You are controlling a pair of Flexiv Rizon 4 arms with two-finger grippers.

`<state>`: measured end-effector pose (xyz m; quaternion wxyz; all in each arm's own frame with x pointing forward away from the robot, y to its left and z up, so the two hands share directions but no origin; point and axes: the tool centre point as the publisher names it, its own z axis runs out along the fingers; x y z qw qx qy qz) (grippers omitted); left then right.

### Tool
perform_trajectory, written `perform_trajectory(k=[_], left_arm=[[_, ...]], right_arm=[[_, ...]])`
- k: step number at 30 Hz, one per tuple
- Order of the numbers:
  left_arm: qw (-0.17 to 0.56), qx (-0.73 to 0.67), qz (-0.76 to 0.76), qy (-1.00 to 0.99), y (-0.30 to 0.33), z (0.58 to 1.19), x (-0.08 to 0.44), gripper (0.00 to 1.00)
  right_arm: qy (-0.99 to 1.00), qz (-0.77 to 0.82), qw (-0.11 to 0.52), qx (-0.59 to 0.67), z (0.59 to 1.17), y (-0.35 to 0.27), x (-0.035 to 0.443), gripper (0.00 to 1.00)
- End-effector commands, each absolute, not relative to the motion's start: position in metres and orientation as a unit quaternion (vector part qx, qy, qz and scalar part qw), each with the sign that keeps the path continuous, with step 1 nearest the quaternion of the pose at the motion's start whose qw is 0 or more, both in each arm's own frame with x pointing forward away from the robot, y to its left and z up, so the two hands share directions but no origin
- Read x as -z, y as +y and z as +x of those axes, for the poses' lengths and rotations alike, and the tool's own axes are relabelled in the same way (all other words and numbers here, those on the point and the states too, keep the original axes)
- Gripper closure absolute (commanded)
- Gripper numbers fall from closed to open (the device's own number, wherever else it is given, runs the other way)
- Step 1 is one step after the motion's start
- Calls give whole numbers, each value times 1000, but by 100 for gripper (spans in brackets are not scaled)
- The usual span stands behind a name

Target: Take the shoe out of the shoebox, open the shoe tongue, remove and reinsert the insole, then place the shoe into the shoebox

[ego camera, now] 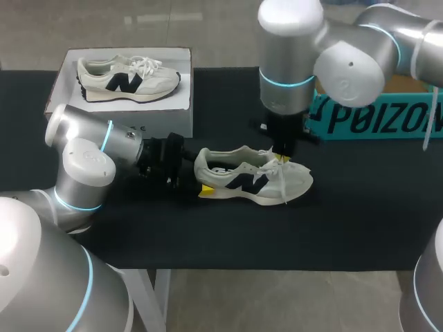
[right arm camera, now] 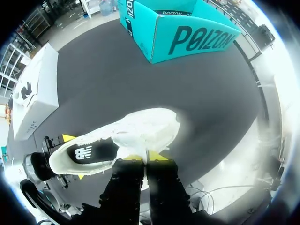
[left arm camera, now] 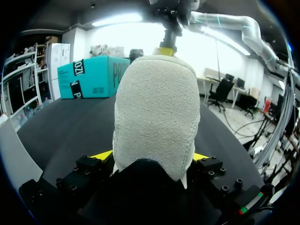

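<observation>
A white box (ego camera: 181,104) sits well behind the left arm (ego camera: 90,166) and away from its jaws. It carries a second shoe (ego camera: 128,76) standing on its sole, cream with a dark letter-shaped mark and white laces. The small dark print on the box front is too small to make out.

The left arm lies low over the black desk (ego camera: 346,228). Its jaws stand wide, with a yellow tip (left arm camera: 104,154) on each side of the heel, and they hold the shoe (ego camera: 249,180) there. The shoe stands on its sole on the desk between the two arms, toe pointing away from the left jaws. It is cream with a fuzzy pale heel, a dark letter-shaped mark on its side and loose white laces spilling over the upper.

The right arm (ego camera: 291,62) comes straight down onto the shoe. Its jaws are narrow, the yellow tips almost together, pinching the shoe at its laced top. Just beneath them the shoe's opening shows a dark insole (right arm camera: 91,152) with a pale printed mark.

An open-topped teal box (ego camera: 374,117) stands just behind and beside the right jaws, with large dark lettering along its side.
</observation>
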<state>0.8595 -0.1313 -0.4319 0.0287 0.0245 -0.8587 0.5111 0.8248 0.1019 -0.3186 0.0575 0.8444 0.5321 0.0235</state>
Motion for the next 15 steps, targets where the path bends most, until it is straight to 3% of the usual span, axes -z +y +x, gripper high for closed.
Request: perform_trajectory(k=[1, 15], left_arm=[[30, -510, 24, -859, -131, 860, 432, 100], [30, -510, 24, -859, -131, 860, 432, 100]], right_arm=[[471, 877, 32, -89, 811, 85, 327, 100], [469, 881, -9, -54, 824, 67, 364, 100]])
